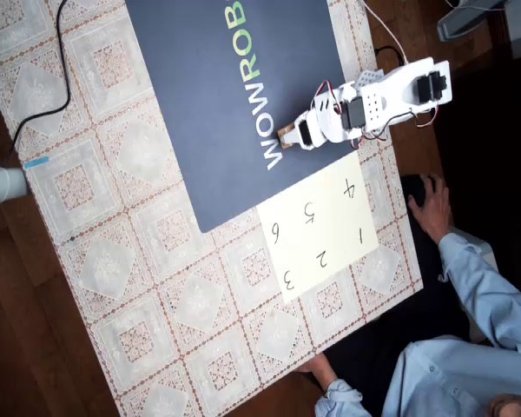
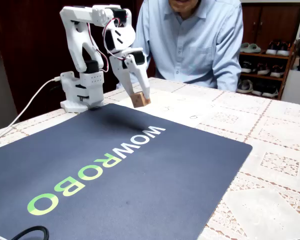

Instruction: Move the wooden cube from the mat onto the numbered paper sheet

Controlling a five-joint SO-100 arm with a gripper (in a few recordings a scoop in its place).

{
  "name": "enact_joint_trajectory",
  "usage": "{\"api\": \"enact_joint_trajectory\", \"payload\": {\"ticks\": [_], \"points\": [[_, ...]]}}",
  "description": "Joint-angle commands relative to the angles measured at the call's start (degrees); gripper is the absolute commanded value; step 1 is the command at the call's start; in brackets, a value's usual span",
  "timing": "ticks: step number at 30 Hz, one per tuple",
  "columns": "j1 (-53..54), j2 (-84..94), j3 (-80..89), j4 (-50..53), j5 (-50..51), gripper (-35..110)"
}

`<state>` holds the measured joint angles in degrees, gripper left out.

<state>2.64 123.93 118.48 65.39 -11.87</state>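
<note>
The small tan wooden cube (image 2: 139, 99) hangs a little above the far edge of the navy "WOWROB" mat (image 2: 115, 170), and my white gripper (image 2: 139, 97) is shut on it, one finger on each side. In the overhead view the cube (image 1: 286, 135) and gripper (image 1: 290, 135) sit over the mat (image 1: 226, 95) beside the "W", close to the mat's edge. The cream numbered paper sheet (image 1: 326, 230) lies just below that edge, flat on the tablecloth, with handwritten digits on it. In the fixed view the sheet (image 2: 182, 107) is just behind the cube.
A person in a light blue shirt (image 2: 200, 40) sits at the table, one hand (image 1: 430, 208) near the sheet's side. The arm's base (image 2: 80, 92) stands at the mat's corner. A black cable (image 1: 61, 61) runs over the lace tablecloth (image 1: 139, 261).
</note>
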Motion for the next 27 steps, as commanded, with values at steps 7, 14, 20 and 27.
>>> {"api": "enact_joint_trajectory", "payload": {"ticks": [7,14,20,27], "points": [[-34.4,11.7,9.1,-19.7,9.8,0],[-44.5,-17.9,-4.9,-21.5,8.9,0],[-44.3,-37.8,-20.6,-12.5,6.6,0],[-47.6,-58.1,-46.7,1.8,6.0,0]]}}
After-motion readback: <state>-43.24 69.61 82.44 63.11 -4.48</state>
